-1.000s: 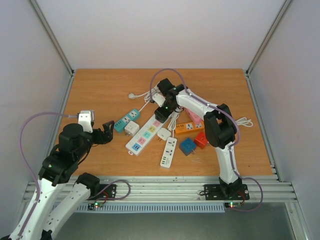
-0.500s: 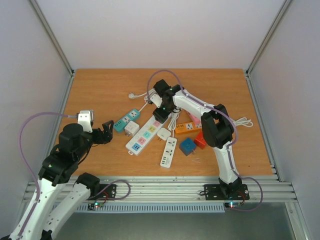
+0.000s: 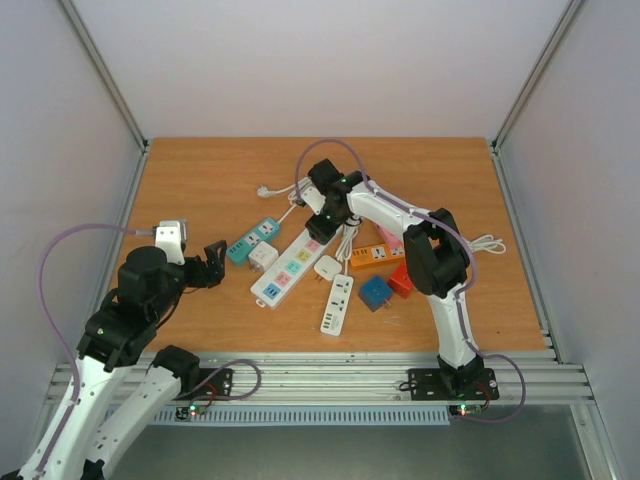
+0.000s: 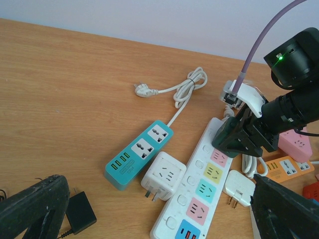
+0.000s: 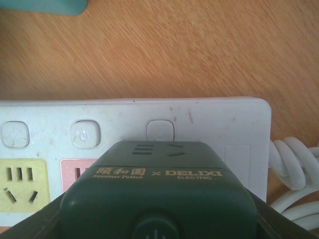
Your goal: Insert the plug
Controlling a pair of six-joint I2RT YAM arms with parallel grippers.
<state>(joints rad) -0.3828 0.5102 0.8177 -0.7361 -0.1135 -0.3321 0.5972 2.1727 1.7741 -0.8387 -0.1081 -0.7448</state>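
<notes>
The right fingers (image 3: 324,220) are partly closed and clamp the dark green plug (image 5: 157,199). It sits between them, right over the end of the white power strip (image 5: 209,124), at its pink socket. I cannot tell whether its pins are in. The left fingers (image 4: 30,204) are spread wide and hold nothing, high over the surface (image 4: 65,89). A teal strip (image 4: 139,154) and a white cube adapter (image 4: 164,175) lie just ahead of them.

L gripper (image 3: 207,266) wide open (L arm folded high), R arm stretched fwd, R gripper (image 3: 321,226) clamped.
</notes>
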